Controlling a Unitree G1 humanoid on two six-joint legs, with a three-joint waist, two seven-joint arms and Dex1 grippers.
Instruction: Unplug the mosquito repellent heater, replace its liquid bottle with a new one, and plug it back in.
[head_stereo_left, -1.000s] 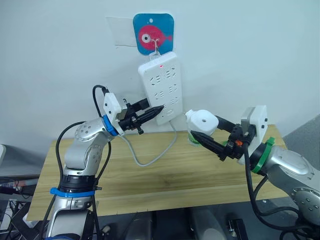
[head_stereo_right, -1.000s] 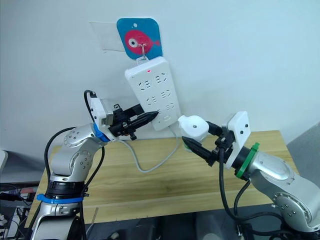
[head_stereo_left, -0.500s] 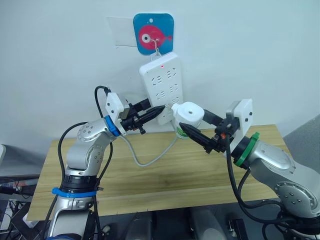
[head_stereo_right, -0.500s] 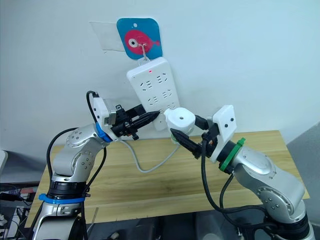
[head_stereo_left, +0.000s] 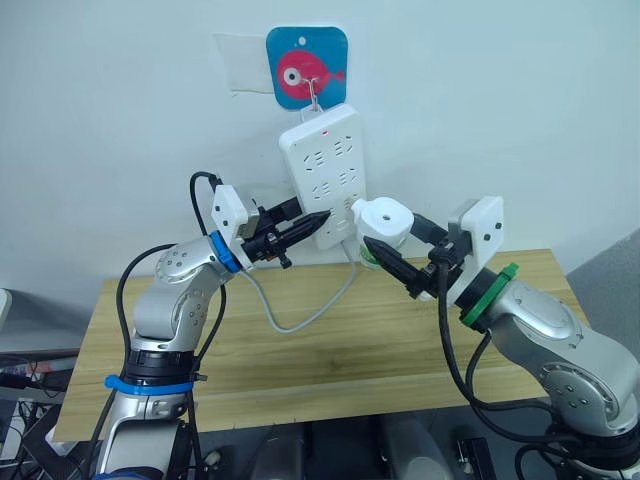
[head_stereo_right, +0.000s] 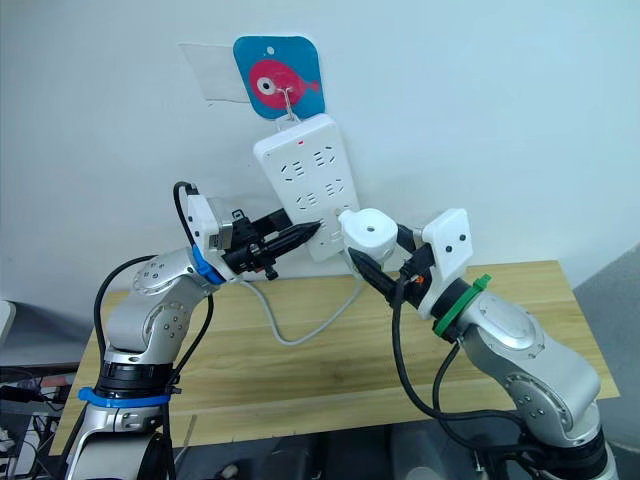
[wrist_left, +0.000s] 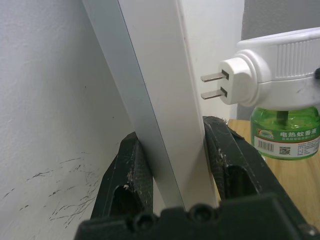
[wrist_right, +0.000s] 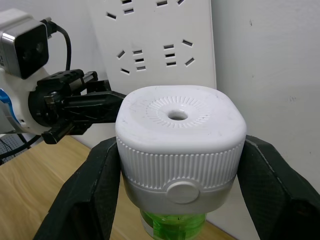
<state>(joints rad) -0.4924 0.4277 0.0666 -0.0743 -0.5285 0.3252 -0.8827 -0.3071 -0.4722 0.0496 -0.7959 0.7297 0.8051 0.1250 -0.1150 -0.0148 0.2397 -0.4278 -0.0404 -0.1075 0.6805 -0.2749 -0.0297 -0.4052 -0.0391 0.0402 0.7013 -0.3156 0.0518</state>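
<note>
Right tool (wrist_right: 177, 165) clamps one heater (wrist_right: 180, 132) (two prongs); left tool (wrist_left: 175, 165) clamps one strip (wrist_left: 160, 100).

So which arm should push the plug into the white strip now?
The right arm, probably: its tool grips the heater, prongs near the power strip. The left tool is clamped on the strip's edge, steadying it.

Bright, even indoor light fills the head views — the pale wall (head_stereo_left: 520, 110) reads flat, with soft shadows under the power strip (head_stereo_left: 327, 175) and arms. No glare. In the left wrist view the near black fingers (wrist_left: 125, 175) look slightly soft, while the heater's prongs (wrist_left: 212, 85) stay crisp.
</note>
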